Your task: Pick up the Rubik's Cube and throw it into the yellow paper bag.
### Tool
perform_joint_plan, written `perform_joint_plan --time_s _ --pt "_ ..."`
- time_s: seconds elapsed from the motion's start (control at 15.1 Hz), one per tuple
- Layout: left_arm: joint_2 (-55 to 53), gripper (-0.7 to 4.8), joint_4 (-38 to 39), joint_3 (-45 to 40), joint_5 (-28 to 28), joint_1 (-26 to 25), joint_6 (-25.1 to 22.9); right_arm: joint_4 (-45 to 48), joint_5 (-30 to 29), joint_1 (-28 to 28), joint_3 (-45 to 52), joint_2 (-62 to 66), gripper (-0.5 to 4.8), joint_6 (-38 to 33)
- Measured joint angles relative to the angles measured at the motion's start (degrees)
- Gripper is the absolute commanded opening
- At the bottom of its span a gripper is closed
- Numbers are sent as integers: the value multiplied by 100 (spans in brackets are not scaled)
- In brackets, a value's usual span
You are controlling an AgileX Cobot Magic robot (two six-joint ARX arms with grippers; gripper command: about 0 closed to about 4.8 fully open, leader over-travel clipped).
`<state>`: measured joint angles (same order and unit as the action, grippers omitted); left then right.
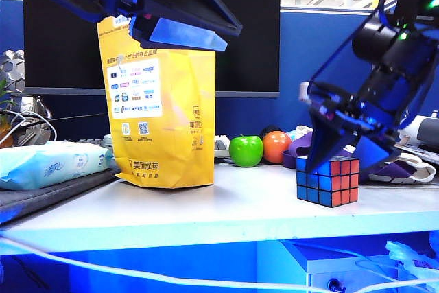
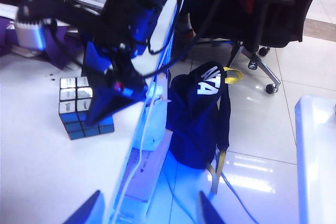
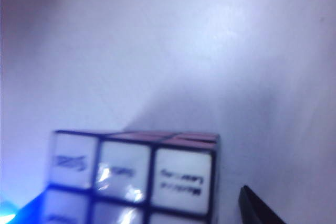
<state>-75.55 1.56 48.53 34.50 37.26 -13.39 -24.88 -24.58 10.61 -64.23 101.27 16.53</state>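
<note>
The small 3x3 Rubik's Cube [image 1: 328,180] with black grid lines sits flat on the white table [image 1: 206,211], blue and red faces toward the exterior camera (its top stickers look white). My right gripper [image 1: 346,157] straddles it from above, jaws spread wide, not gripping. My left gripper [image 1: 180,32] is partly open near the top edge of the tall yellow paper bag [image 1: 163,118], well apart.
</note>
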Motion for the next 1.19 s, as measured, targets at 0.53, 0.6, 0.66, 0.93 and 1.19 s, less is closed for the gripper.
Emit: perform_joint_plan --time_s 0.53,0.6,0.66,0.93,1.19 --pt "883 236 -227 634 -1895 4 13 391 -557 -210 -931 4 -5 -1115" --pt "1147 236 -334 737 -2538 -26 -17 391 -704 -227 -1241 -212 -5 -1215" --pt "1346 236 -302 763 -2946 -177 -101 433 -800 -219 -1556 -450 -5 -1298" --pt "2135 236 13 767 -3091 -1482 -140 837 -1965 247 -2634 -1235 -5 -1749" --pt "1985 236 739 761 -839 -3228 -118 1528 -2424 1410 -3045 -1010 -6 -1814"
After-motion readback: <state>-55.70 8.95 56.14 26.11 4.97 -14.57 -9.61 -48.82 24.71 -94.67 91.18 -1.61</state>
